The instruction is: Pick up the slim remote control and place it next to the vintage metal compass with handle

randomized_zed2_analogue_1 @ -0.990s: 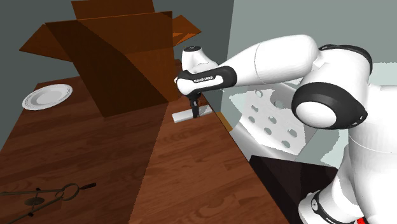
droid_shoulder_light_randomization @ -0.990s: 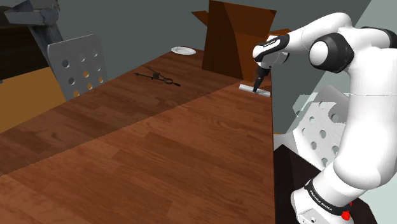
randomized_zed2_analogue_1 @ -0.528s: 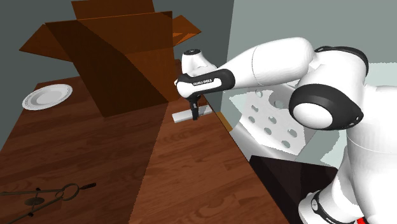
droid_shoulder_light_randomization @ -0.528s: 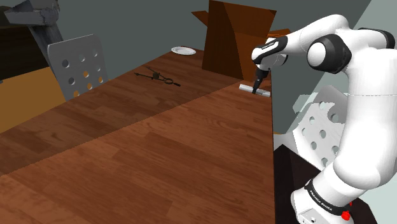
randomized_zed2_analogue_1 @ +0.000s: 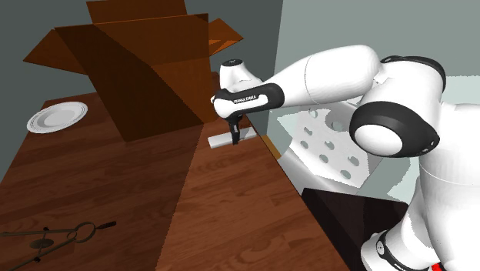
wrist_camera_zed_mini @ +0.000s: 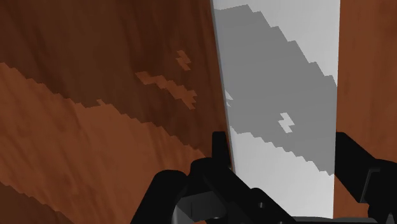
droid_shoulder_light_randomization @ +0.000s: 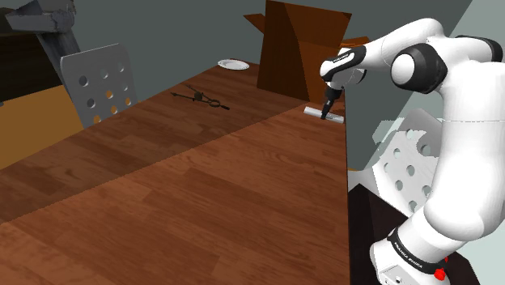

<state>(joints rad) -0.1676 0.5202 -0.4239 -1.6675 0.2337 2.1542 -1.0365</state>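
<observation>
The slim remote [wrist_camera_zed_mini: 280, 95] is a pale grey bar lying flat on the brown wooden table, close to its edge beside the cardboard box. My gripper [wrist_camera_zed_mini: 283, 149] stands straight down over it, and its black fingers [wrist_camera_zed_mini: 219, 149] press against the remote's two long sides, so it is shut on the remote. From the shoulder view the gripper [droid_shoulder_light_randomization: 326, 112] covers the middle of the remote [droid_shoulder_light_randomization: 335, 118]. The second exterior view has the gripper [randomized_zed2_analogue_1: 235, 137] on the remote [randomized_zed2_analogue_1: 219, 142] as well. The dark metal compass [droid_shoulder_light_randomization: 201, 98] [randomized_zed2_analogue_1: 54, 235] lies far off across the table.
A big open cardboard box [droid_shoulder_light_randomization: 291, 48] [randomized_zed2_analogue_1: 146, 69] stands just behind the remote. A white plate [droid_shoulder_light_randomization: 233, 64] [randomized_zed2_analogue_1: 56, 117] sits to the left of the box. The table edge [droid_shoulder_light_randomization: 346, 154] runs right beside the gripper. Perforated white chairs [droid_shoulder_light_randomization: 97, 81] [droid_shoulder_light_randomization: 409, 166] flank the table.
The arm's upper part shifted slightly a second ago and has held still since. The remote and the compass lie where they were.
</observation>
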